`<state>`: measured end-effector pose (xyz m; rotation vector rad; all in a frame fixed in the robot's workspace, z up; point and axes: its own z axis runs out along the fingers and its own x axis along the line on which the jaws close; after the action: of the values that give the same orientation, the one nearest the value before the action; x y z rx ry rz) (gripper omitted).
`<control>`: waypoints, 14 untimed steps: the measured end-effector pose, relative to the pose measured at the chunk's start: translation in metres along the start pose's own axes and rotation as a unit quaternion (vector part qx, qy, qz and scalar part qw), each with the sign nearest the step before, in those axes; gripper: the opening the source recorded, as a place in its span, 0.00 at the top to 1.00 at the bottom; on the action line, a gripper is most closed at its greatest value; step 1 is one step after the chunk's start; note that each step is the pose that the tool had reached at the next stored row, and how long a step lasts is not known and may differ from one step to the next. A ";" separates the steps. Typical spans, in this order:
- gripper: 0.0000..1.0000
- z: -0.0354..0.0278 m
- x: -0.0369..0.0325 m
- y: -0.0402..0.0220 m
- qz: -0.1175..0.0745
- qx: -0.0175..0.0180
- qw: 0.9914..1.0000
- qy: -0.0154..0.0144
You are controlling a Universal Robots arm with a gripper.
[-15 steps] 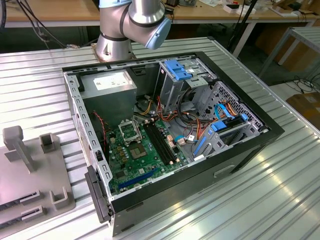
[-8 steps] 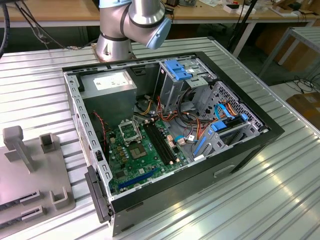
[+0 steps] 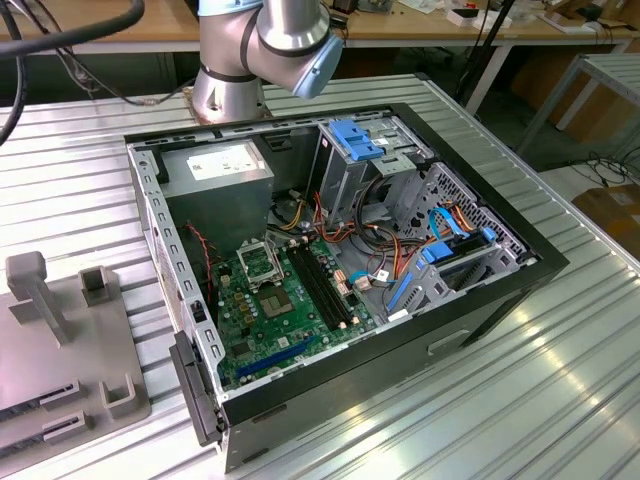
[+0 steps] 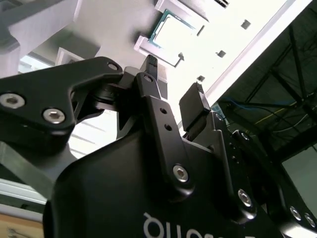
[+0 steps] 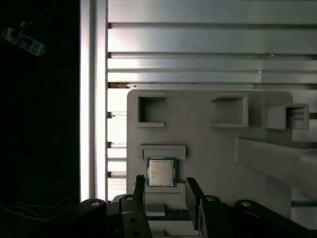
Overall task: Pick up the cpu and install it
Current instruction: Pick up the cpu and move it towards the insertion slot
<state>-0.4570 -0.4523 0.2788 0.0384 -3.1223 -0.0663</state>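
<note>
Claw over the cpu
The claw (image 5: 167, 188) hung spread and empty above the cpu (image 5: 161, 172), which lay flat on the grey holder plate (image 5: 213, 153) on the tabletop (image 5: 198, 39).

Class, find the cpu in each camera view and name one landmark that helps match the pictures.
First wrist view: the cpu sits in a recess of the grey fixture plate, just ahead of the open gripper.
Second wrist view: the cpu lies on the grey fixture plate, beyond the gripper.
Exterior view: the grey fixture plate lies at the exterior view's left, beside the computer case.
Shared landmark: the grey fixture plate.
</note>
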 end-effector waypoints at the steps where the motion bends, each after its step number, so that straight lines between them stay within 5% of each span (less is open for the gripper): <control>1: 0.54 0.0016 0.0001 -0.0001 -0.007 0.000 1.000 0.000; 6: 0.54 0.0108 0.0078 -0.0003 -0.015 0.000 1.000 0.001; 14: 0.54 0.0294 0.0081 -0.0015 -0.015 0.000 1.000 0.001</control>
<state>-0.4657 -0.4528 0.2495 0.0842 -3.1208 -0.0654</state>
